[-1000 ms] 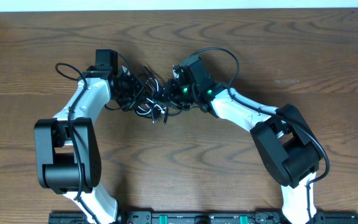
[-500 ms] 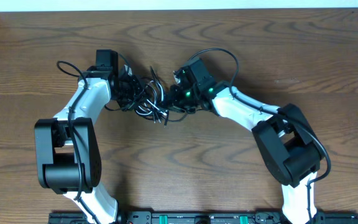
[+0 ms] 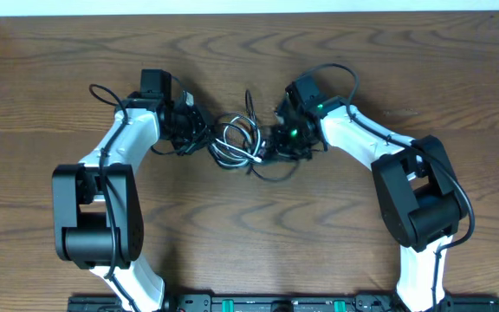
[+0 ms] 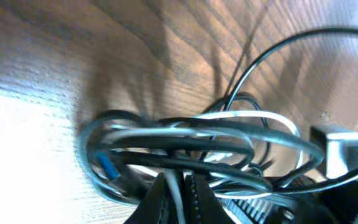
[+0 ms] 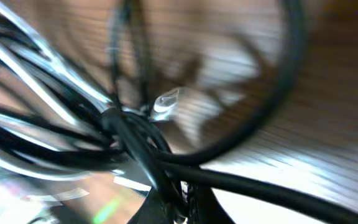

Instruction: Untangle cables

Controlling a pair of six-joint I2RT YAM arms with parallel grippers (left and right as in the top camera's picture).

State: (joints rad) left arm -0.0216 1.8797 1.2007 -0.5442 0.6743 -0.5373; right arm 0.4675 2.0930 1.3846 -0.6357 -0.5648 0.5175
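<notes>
Wood covered the whole table, brown with dark wavy lines. A thin white strip of wall ran along the far edge. A black rail sat at the near edge, where both arms stood.

The cables were held up in a messy bunch, right between the two grippers. The left gripper was closed tight, and it pinched the bunch at its tips. In the left wrist view, loops of the white cord curved just ahead of its fingers, and the black cord swung up and away past them. A small blue bit showed beside those loops. The right gripper was closed tight too, on the black cord. That cord ran straight into its tips, and a small clear plug end sat just ahead of them.

One second before, the two grippers were close together and the bunch was a tight dark knot between them. Now they had moved apart. The bunch was stretched out wider, and its pale loops showed more clearly. One black loop hung out on the near side of the right gripper.
</notes>
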